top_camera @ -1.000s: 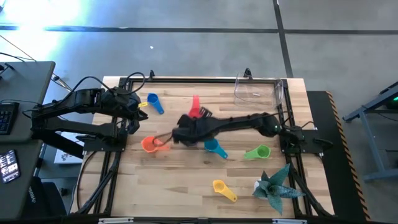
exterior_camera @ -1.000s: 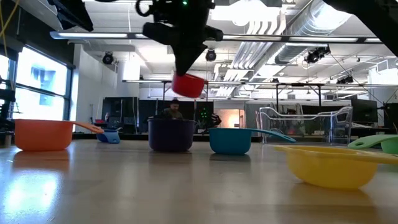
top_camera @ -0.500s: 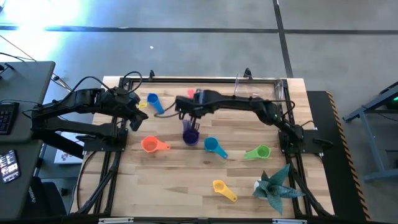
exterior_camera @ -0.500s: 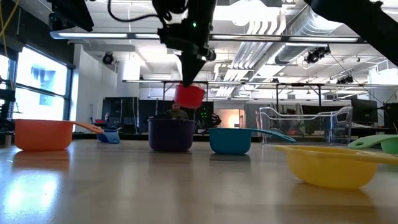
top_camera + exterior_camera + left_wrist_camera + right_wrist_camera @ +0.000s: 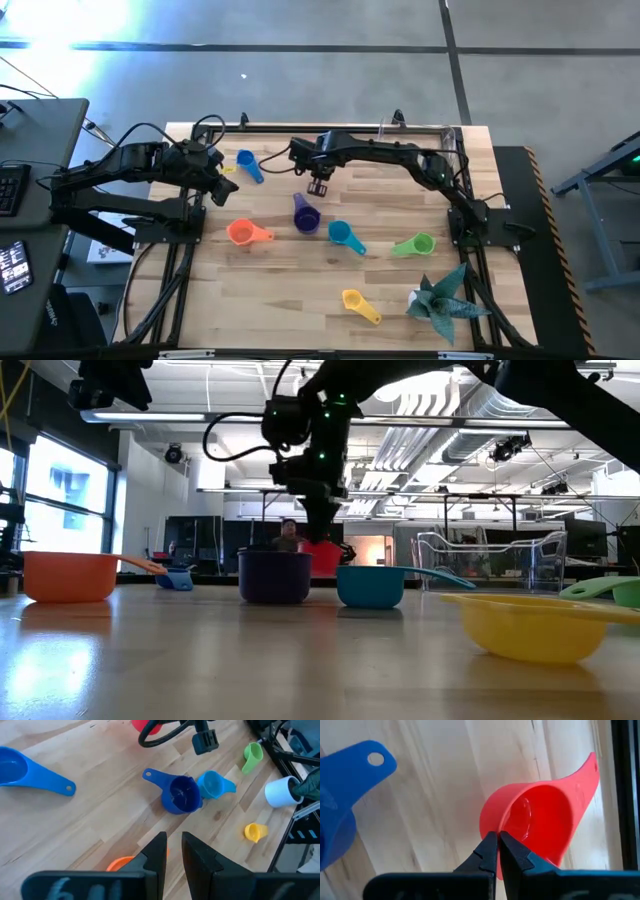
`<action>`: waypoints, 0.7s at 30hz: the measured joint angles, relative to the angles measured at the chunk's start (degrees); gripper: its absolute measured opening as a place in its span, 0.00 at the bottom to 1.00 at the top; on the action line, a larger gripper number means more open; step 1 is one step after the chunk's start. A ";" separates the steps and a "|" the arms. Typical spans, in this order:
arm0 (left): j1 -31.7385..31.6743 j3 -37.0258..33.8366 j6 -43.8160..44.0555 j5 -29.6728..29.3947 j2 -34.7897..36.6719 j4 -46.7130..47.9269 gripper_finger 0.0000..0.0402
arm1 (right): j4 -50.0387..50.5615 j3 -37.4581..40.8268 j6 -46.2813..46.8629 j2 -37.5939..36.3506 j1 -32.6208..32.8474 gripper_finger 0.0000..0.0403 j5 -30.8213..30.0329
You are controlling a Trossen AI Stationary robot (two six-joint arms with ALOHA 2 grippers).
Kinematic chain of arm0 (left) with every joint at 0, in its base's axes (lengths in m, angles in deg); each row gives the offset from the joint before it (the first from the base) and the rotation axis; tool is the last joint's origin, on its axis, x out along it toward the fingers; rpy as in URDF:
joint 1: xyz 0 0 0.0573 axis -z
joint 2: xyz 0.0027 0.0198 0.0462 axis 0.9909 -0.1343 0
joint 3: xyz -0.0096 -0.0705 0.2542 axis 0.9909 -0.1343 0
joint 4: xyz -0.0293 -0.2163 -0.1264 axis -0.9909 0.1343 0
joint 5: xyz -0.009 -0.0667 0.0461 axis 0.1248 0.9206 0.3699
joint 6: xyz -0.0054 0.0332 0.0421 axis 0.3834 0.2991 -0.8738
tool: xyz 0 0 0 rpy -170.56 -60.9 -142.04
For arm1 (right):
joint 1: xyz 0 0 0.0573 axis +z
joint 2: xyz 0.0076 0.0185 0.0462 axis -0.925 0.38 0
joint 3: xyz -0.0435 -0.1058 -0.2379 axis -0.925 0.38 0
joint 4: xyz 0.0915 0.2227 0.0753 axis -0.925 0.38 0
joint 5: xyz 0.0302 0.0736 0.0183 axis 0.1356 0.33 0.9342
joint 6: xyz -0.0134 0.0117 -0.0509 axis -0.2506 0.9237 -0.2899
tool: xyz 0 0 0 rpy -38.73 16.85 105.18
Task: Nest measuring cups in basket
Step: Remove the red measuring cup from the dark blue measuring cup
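My right gripper hangs low over the far middle of the table, shut on the red measuring cup. The low view shows that cup behind the purple one. The blue, purple, orange, teal, green and yellow cups stand on their bases on the wood. The clear basket stands at the far right. My left gripper waits at the far left beside the blue cup, with a narrow gap between its fingers and nothing in it. My right gripper pinches the red cup's rim wall on the side across from the handle, one finger inside the bowl and one outside. The fingers come steeply from above. The cup hangs mouth up below them. I cannot tell whether its base touches the table.
A teal spiky plant in a white pot stands at the near right. A black metal frame runs along the far edge and down both sides. Bare wood lies in the near left part of the table.
My right gripper has carried the red cup from above and just beyond the purple cup toward the table's far edge, and has come down with it. The cup now hangs low behind the purple cup.
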 joint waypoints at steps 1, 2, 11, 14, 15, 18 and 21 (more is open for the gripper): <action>0.00 0.00 0.20 -0.18 -0.02 -0.02 0.12 | -0.75 0.52 0.00 -0.08 -0.13 0.00 0.07; -0.02 0.00 0.63 -0.24 -0.02 0.00 0.12 | -1.15 1.01 0.01 -0.10 -0.24 0.00 0.28; 0.00 0.00 1.42 -0.38 0.00 -0.02 0.12 | -1.45 3.57 -0.16 -0.03 -0.72 0.00 1.58; -0.02 0.00 1.42 -0.38 -0.01 0.00 0.12 | -1.43 3.57 -0.40 -0.03 -0.95 0.00 2.60; -0.01 0.00 1.40 -0.38 -0.01 0.00 0.12 | -1.44 3.57 -0.44 -0.03 -1.09 0.00 3.29; 0.00 0.00 1.41 -0.35 -0.02 -0.02 0.12 | -1.36 3.57 -0.44 -0.03 -1.62 0.00 5.07; -0.02 0.00 1.39 -0.35 -0.02 -0.01 0.12 | -1.29 3.57 -0.43 -0.03 -2.11 0.00 6.18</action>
